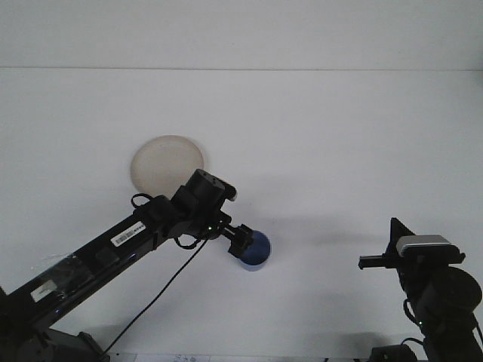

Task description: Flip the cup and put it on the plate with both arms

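My left gripper point(243, 240) reaches over the blue cup's point(256, 250) left rim on the white table point(339, 136); I cannot tell its finger state. The plate point(166, 162) lies behind-left, well apart. My right gripper point(367, 262) waits at the table's right edge.

The left arm's black gripper point(243, 240) hides the round blue cup's point(256, 251) nine-o'clock rim, its fingers too small and dark to read.
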Robot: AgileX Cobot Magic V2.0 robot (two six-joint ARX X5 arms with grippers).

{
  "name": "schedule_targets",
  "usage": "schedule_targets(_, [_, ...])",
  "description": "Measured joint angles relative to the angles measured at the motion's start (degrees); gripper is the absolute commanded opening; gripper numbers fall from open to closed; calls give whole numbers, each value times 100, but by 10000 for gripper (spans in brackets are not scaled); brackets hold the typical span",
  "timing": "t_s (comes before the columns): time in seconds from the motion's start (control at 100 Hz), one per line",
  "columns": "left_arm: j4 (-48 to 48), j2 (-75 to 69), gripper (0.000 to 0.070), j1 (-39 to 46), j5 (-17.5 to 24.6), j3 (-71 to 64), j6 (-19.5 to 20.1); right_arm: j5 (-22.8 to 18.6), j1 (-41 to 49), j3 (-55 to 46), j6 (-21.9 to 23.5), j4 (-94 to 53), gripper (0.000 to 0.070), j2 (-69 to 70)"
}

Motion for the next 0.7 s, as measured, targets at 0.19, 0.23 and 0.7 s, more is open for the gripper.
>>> schedule_targets(0.19, [98, 422, 431, -48, 0, 0, 11, 0, 0, 0, 0, 0, 0, 0])
schedule_targets(0.23, [101, 487, 345, -57, 0, 0, 33, 0, 0, 0, 0, 0, 0, 0])
schedule_targets(0.7, [-122, 654, 5, -61, -393, 249, 186, 0, 0, 0, 0, 0, 0, 0])
